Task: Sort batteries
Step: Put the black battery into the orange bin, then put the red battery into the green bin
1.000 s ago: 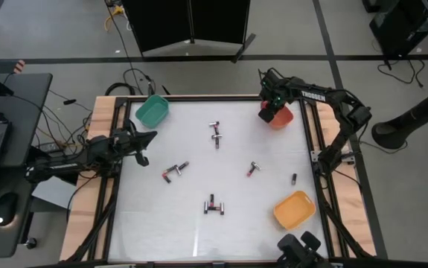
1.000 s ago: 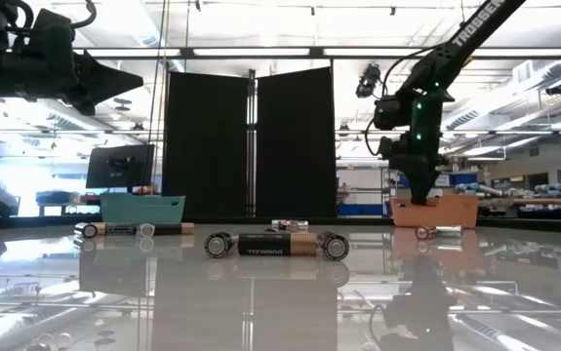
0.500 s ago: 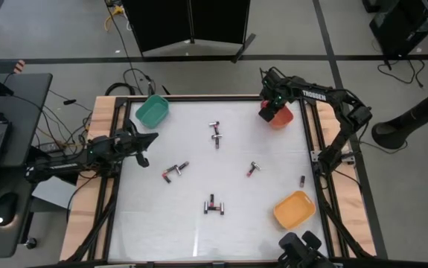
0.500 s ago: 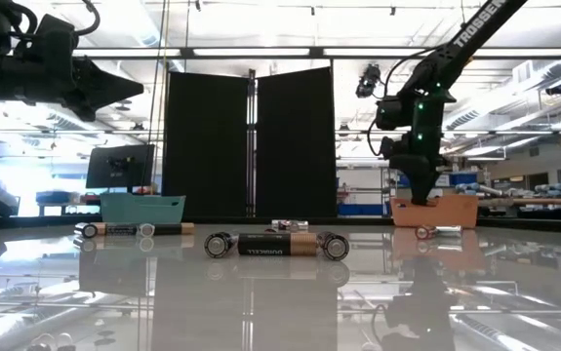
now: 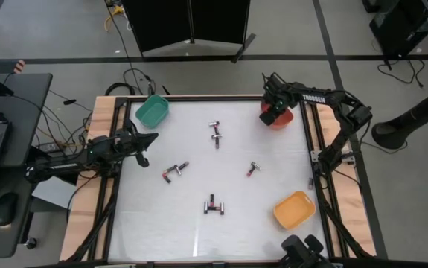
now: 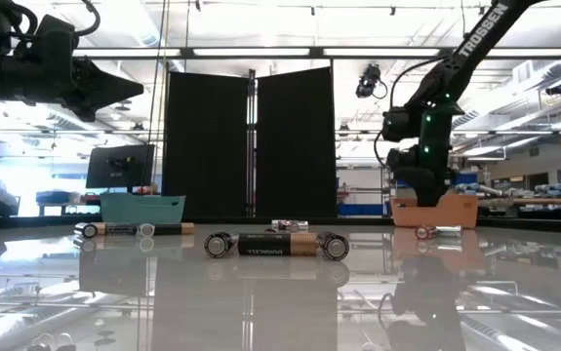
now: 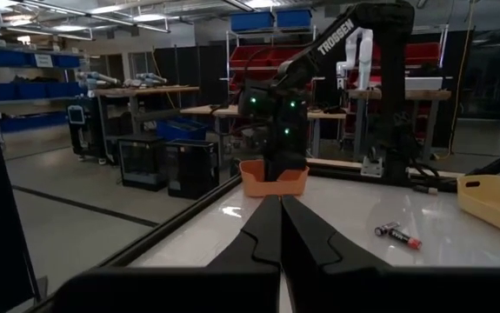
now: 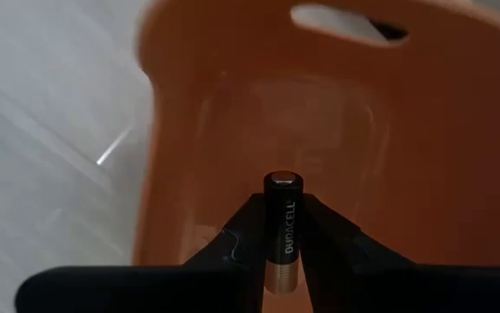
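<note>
Standing upright between the right gripper's [image 8: 283, 252] dark fingers: one smooth black-jacketed battery [image 8: 283, 228], silver cap up, jaws pinched narrowly on its sides. It hangs over the glossy orange bin [image 8: 423, 156], a rounded plastic tub with a slot handle, at the table's [image 5: 199, 223] far right corner. Other batteries [image 5: 215, 135] lie scattered on the pale, reflective tabletop. Left gripper [image 5: 144, 159] waits at the left edge, tapered fingers pressed together, holding nothing.

The lower end of the battery [image 8: 283, 233] is visible between the right hand's fingers [image 8: 241, 239]; the orange bin [image 8: 423, 174] is cut off by the edge.
</note>
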{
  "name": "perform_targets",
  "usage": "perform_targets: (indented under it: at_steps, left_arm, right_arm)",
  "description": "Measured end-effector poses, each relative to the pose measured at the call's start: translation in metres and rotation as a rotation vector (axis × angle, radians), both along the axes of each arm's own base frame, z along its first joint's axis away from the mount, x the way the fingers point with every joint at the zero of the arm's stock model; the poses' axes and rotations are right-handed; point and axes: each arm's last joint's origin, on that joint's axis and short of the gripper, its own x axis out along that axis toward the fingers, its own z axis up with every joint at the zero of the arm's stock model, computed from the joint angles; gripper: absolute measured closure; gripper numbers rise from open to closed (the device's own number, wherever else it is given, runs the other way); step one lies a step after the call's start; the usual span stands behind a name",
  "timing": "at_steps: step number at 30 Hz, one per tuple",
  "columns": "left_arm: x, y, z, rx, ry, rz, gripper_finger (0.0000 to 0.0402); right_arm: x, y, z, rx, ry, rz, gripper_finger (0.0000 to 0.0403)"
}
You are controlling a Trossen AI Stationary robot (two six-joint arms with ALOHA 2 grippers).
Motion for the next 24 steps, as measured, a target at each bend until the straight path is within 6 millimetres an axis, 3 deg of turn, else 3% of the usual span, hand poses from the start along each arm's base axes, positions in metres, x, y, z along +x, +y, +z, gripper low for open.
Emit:
perform_targets:
  at_steps: [8, 13, 21, 24]
  left_arm:
    - [0.0, 0.0, 0.0, -0.001, 0.0, 0.0, 0.0396]
    - [0.0, 0.0, 0.0, -0.006, -0.002, -0.001, 0.0396]
    - [0.0, 0.0, 0.0, -0.01, -0.004, -0.015, 0.0396]
    - [0.001, -0.001, 0.0, -0.023, -0.006, -0.058, 0.0396]
  right_arm:
    - [-0.005, 0.001, -0.008, -0.002, -0.004, -0.02, 0.0335]
    - [-0.005, -0.002, -0.006, -0.03, 0.001, -0.033, 0.0307]
    - [0.005, -0.008, 0.018, -0.031, 0.025, -0.005, 0.0244]
    - [0.012, -0.004, 0.031, -0.006, 0.054, 0.048, 0.0238]
